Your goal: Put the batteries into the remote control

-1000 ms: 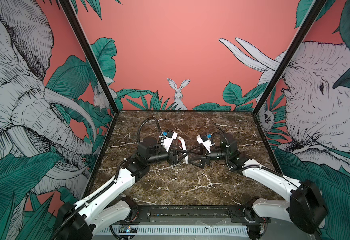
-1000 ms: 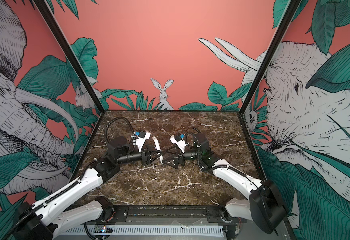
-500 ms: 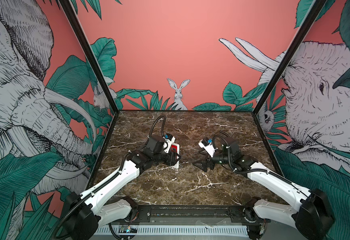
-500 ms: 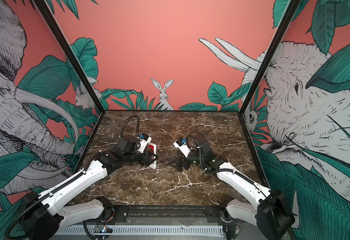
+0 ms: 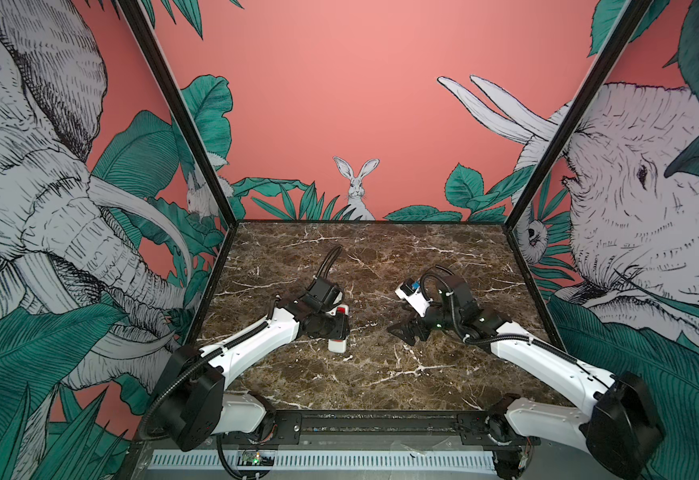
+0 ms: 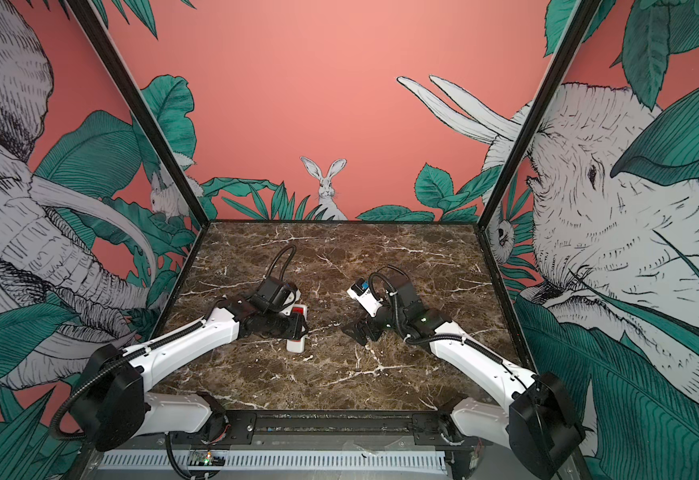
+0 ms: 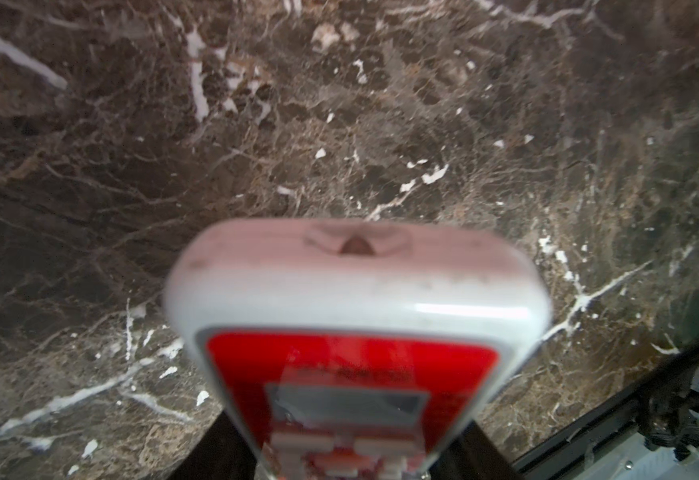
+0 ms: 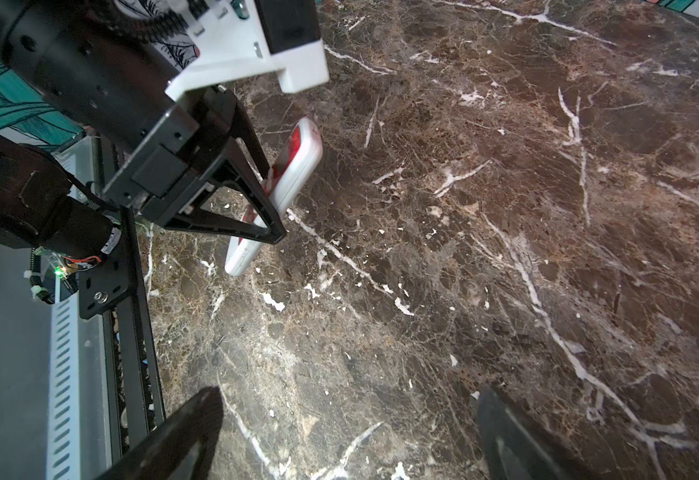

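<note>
Both top views showed a booth of coral walls [image 5: 339, 83] printed with elephants, green leaves and a rabbit, closed round three sides of a dark brown marble table [image 5: 381, 374] veined in white. A black rail [image 5: 381, 419] ran along the near edge of the table, and two white-and-black arms rose from it. The left arm [image 5: 248, 345] reached inward from the left and the right arm [image 5: 547, 357] from the right. Their tips stood near each other about the middle of the table, apart and not touching.

The left gripper [image 5: 341, 328] had its jaws clenched on the remote control [image 5: 336, 345], which was held over the table slightly left of centre. In a top view its white end [image 6: 296, 345] pointed toward the near edge and its red-faced end toward the back wall. The left wrist view showed the remote control [image 7: 356, 291] close and blurred, red front and grey display toward the lens, with a dark finger against each long edge. The right wrist view showed it [image 8: 302, 166] edge-on and tilted in the left gripper [image 8: 273, 199]. Whether its lower end touched the marble could not be told.

The right gripper [image 5: 404, 328] hung just right of centre with its jaws released. Its two dark fingers [image 8: 190, 436] stood wide apart with only bare marble between them.
</note>
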Available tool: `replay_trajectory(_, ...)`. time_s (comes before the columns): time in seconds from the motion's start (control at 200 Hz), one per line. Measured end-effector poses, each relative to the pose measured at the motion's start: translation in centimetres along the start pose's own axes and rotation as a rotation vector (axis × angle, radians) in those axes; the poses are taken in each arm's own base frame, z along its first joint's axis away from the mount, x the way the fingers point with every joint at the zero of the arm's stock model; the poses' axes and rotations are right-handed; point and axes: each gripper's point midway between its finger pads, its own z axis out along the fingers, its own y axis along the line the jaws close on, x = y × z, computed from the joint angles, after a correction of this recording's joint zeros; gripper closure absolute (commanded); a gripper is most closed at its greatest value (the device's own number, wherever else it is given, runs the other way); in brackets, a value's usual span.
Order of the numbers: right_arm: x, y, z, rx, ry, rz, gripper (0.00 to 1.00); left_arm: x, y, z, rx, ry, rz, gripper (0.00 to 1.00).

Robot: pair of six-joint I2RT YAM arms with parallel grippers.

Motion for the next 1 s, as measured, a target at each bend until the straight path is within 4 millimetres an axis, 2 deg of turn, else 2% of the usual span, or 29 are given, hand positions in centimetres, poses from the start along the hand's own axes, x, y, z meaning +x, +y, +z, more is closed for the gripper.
replay_trajectory(0.275, 1.5, -1.1, 1.2, 0.026, 0.056, 0.027, 0.01, 1.4, 1.8, 2.5, -0.079, 0.080, -0.030, 0.79)
replay_trajectory(0.77, 1.4, -1.9, 1.3, 0.075, 0.055, 0.013, 0.01, 2.0, 2.8, 4.1, -0.128, 0.115, -0.081, 0.74)
replay_trajectory(1.0, 1.8, -2.2, 1.4, 0.085, 0.061, 0.008, 0.01, 2.0, 3.1, 4.5, -0.144, 0.109, -0.097, 0.69)
